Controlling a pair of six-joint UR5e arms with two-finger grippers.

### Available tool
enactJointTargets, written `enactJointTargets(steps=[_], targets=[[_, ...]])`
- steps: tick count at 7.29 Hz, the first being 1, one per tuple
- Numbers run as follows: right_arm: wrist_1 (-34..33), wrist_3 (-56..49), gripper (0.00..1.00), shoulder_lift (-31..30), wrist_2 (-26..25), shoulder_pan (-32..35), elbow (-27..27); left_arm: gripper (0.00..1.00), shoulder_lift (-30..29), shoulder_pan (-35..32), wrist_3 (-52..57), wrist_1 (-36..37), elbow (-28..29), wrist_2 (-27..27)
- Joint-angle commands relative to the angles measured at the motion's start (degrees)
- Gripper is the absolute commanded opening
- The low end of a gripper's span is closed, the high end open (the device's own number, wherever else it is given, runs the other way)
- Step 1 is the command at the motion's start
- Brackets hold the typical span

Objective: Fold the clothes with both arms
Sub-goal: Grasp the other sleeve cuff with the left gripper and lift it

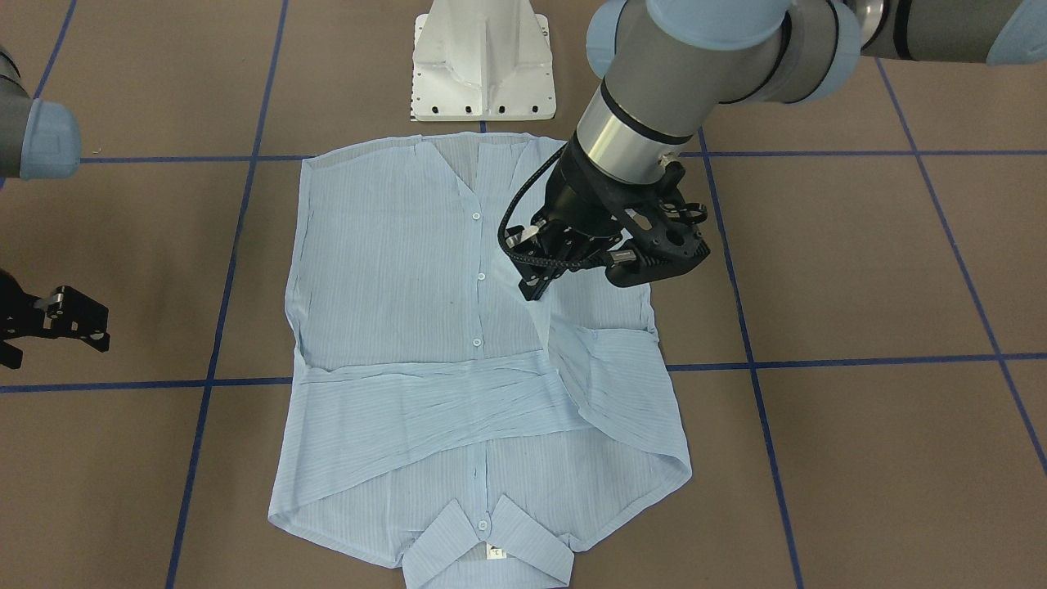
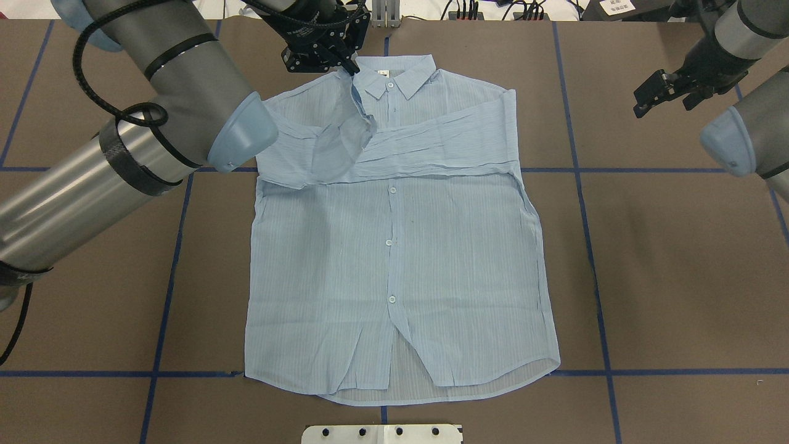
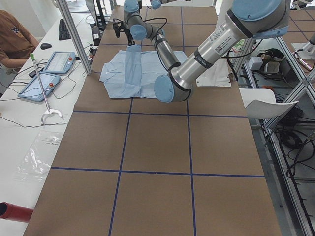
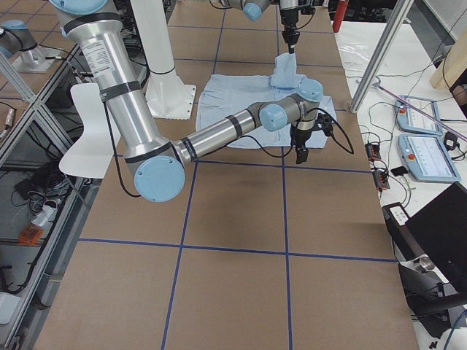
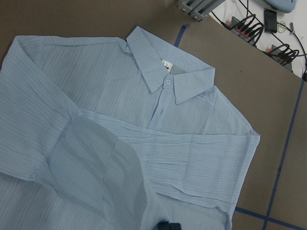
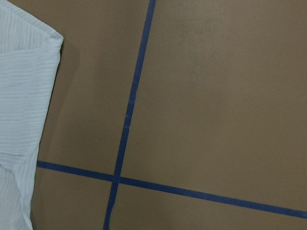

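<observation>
The light blue striped shirt (image 2: 394,246) lies flat, buttoned side up, with its collar (image 2: 397,77) at the far edge. One sleeve (image 2: 431,145) is folded across the chest. My left gripper (image 2: 346,66) is shut on the other sleeve (image 1: 601,368) and holds it up above the shirt's shoulder, so the cloth hangs in a drape. From the left wrist, that drape (image 5: 96,177) fills the lower left. My right gripper (image 2: 666,98) hangs open off the shirt's side, nothing in it. The right wrist view catches only the shirt's edge (image 6: 24,96) on the brown table.
The white pedestal base (image 1: 483,61) stands at the robot's side of the shirt. Blue tape lines (image 2: 579,185) grid the brown table. In the exterior left view a seated person (image 3: 12,37) and tablets (image 3: 54,61) sit at a white bench beside the table.
</observation>
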Motion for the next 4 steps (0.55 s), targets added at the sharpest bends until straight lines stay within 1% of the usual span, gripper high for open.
enactJointTargets(steps=[1,2,4], targets=[[0.12,-0.01,1.0,-0.61,-0.06,0.02,-0.09,0.0,-0.8,0.27,-5.42,-6.34,2.71,-0.75],[0.03,-0.01,1.0,-0.69,0.03,0.02,-0.1,0.0,-1.85,1.75,-7.53,-9.23,5.42,-0.76],[0.03,-0.01,1.0,-1.05,-0.05,0.02,-0.09,0.0,-5.45,5.09,-10.96,-14.24,12.97,0.03]])
